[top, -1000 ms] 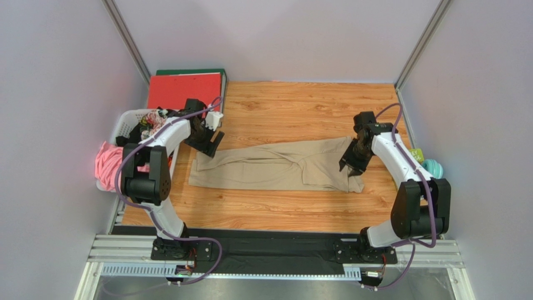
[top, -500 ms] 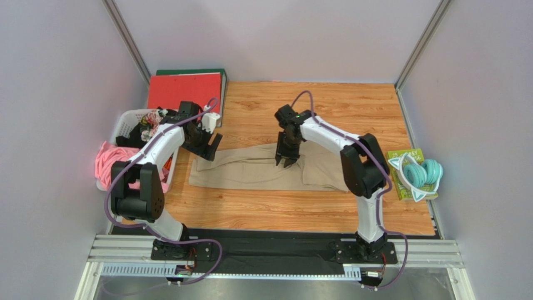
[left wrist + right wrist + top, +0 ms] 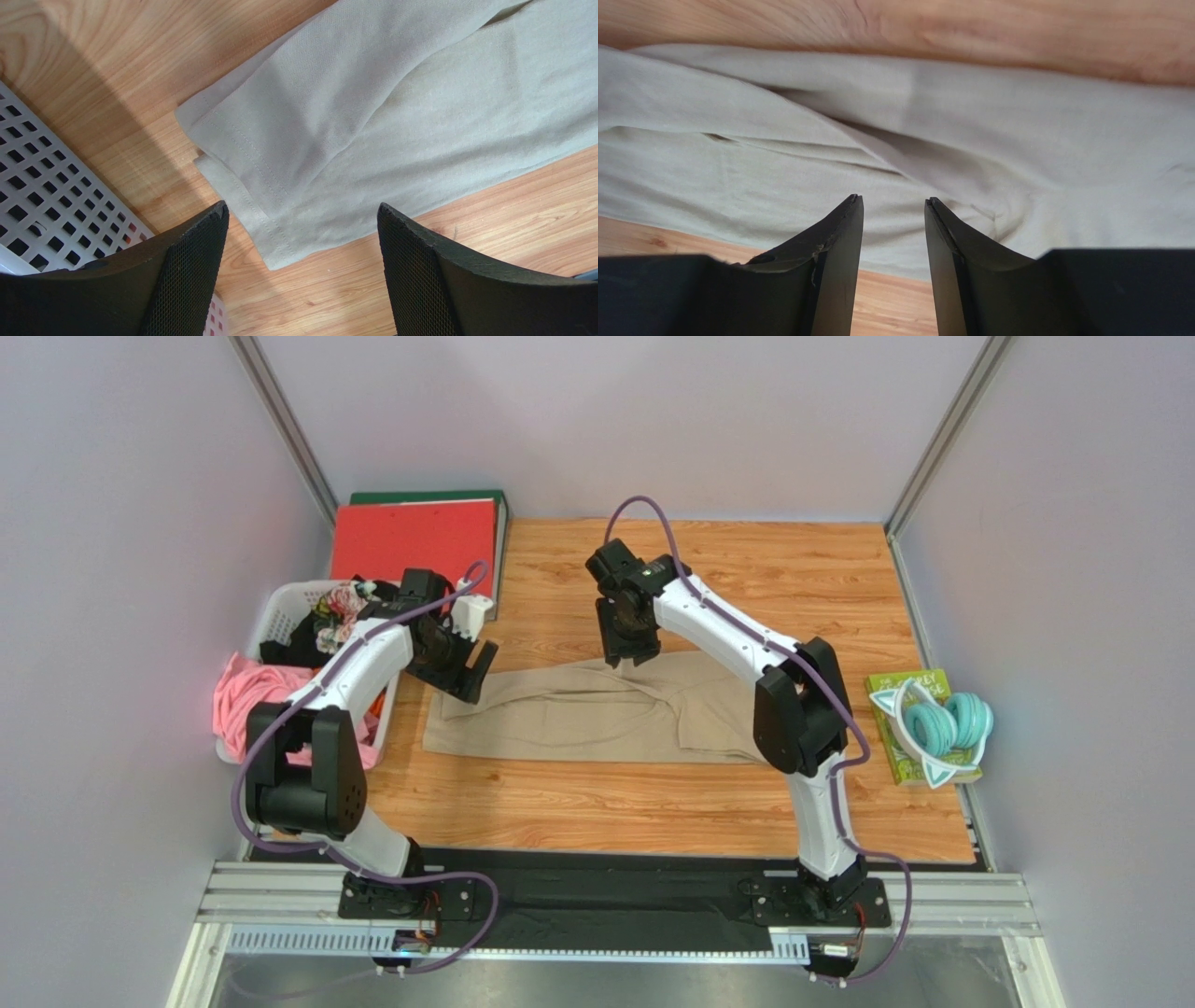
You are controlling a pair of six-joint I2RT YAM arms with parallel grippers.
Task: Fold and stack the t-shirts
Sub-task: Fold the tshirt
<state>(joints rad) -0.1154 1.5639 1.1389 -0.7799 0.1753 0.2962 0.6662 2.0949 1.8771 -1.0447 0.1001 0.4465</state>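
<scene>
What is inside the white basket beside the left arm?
Bunched clothes: a pink piece spilling over the rim of the basket, plus dark and patterned fabric. The left arm crosses one corner, and anything lower in the pile is covered.

- No text, number, brand or sign can be read in any view.
- The t-shirt [image 3: 589,717] is shown as plain tan cloth (only stitched hems are made out in the left wrist view).
- The red folder [image 3: 414,541] is seen with a bare cover.
- Any print on the green box [image 3: 888,686] is too small to be read.
</scene>
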